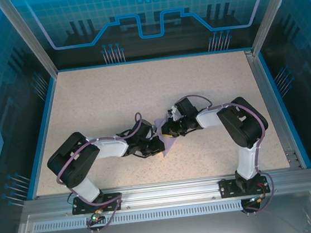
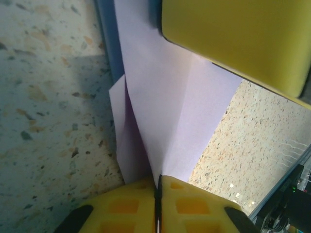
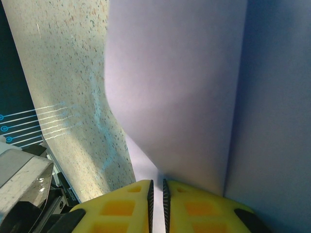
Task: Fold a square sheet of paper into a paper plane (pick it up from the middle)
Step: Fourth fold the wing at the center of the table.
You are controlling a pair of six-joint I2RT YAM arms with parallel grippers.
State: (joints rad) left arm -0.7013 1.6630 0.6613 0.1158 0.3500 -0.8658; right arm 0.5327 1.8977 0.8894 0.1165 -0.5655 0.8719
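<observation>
The lavender sheet of paper (image 1: 166,142) is creased and folded into a pointed shape, held above the middle of the table between both grippers. My left gripper (image 1: 157,144) reaches it from the left. In the left wrist view its yellow jaws (image 2: 158,187) are pressed together on the narrow folded end of the paper (image 2: 165,97). My right gripper (image 1: 168,131) comes from the right. Its pads stand a sliver apart (image 3: 156,189), with a layer of the paper (image 3: 180,87) running down between them. One yellow finger (image 2: 238,39) of the right gripper lies over the paper's middle.
The speckled beige table (image 1: 114,98) spreads around the grippers. Blue walls and metal posts (image 1: 26,38) enclose it. A metal rail (image 1: 164,197) with both arm bases runs along the near edge.
</observation>
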